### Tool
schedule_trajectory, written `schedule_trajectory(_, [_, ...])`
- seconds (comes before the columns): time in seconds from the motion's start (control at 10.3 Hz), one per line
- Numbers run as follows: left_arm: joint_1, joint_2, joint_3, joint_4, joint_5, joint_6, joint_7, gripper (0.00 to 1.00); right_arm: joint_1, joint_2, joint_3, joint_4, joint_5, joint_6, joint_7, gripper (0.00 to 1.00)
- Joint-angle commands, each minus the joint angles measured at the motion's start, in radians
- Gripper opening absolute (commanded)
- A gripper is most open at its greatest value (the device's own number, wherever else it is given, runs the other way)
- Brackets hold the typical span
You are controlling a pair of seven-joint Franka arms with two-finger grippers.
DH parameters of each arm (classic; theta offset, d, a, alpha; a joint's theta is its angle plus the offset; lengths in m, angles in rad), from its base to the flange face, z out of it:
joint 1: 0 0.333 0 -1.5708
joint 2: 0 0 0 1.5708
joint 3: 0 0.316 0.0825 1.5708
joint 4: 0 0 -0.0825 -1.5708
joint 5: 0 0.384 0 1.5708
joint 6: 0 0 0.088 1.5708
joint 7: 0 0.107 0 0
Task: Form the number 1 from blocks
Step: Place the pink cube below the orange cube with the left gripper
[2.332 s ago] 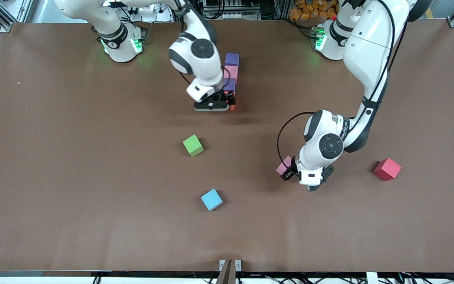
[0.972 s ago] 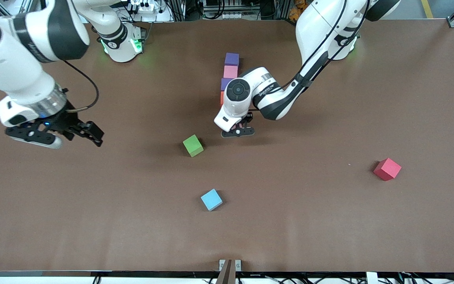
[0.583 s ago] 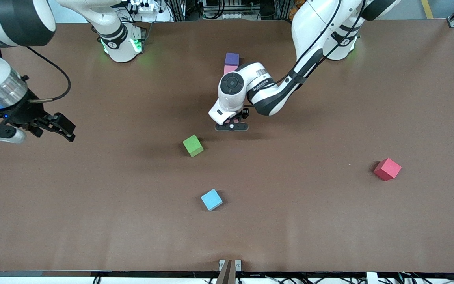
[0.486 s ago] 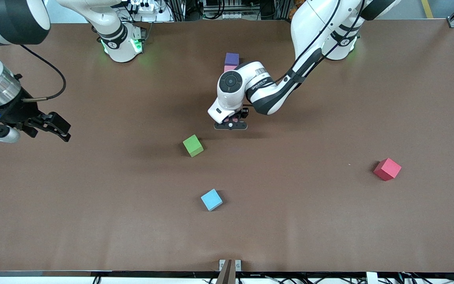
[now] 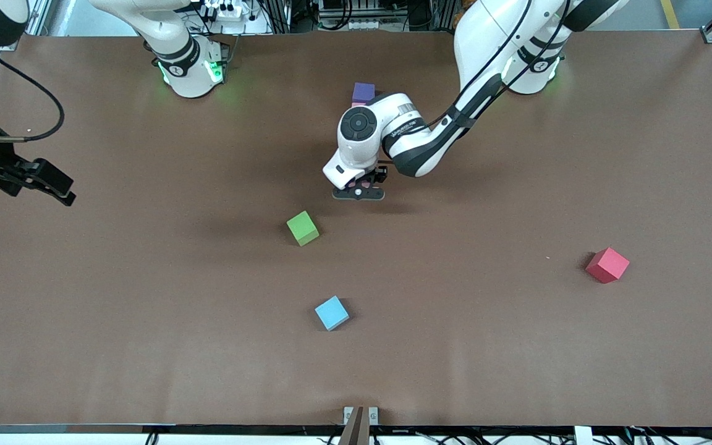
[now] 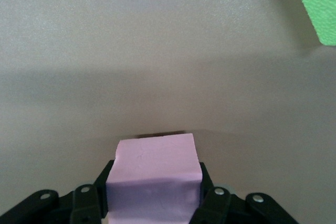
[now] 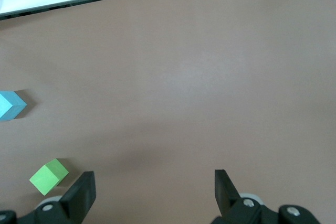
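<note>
Wide bare table [image 5: 517, 346] toward the left arm's end, broken only by a red cube [image 5: 607, 265]. Green cube [image 5: 302, 227] close to the left gripper [image 5: 359, 191], nearer the front camera; light blue cube [image 5: 332, 313] nearer again.

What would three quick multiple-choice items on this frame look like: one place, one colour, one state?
1. Which loose cube lies nearest the front camera?
A. small matte green cube
B. small matte light blue cube
C. small matte red cube

2. What colour is the cube in the left gripper?
A. orange
B. purple
C. light pink

3. How is the right gripper?
A. open, holding nothing
B. shut on a cube
C. resting on the table

Key: 1 B, the small matte light blue cube lies lower in the front view than the small matte green cube and the small matte red cube. 2 C, the left gripper clamps a light pink cube. 3 A, the right gripper fingers stand apart over bare table.
</note>
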Motion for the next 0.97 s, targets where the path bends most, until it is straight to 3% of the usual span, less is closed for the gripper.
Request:
schedule_trajectory(0.0, [0.001, -0.012, -0.006, -0.010, 0.046, 0.006, 0.005, 0.00, -0.022, 0.018, 0.003, 0.044, -0.003, -0.038, -0.014, 1.00])
schedule_trajectory(0.87, [-0.016, -0.005, -0.014, -0.022, 0.052, 0.044, 0.005, 0.00, -0.017, 0.028, 0.000, 0.056, 0.001, -0.068, -0.013, 1.00])
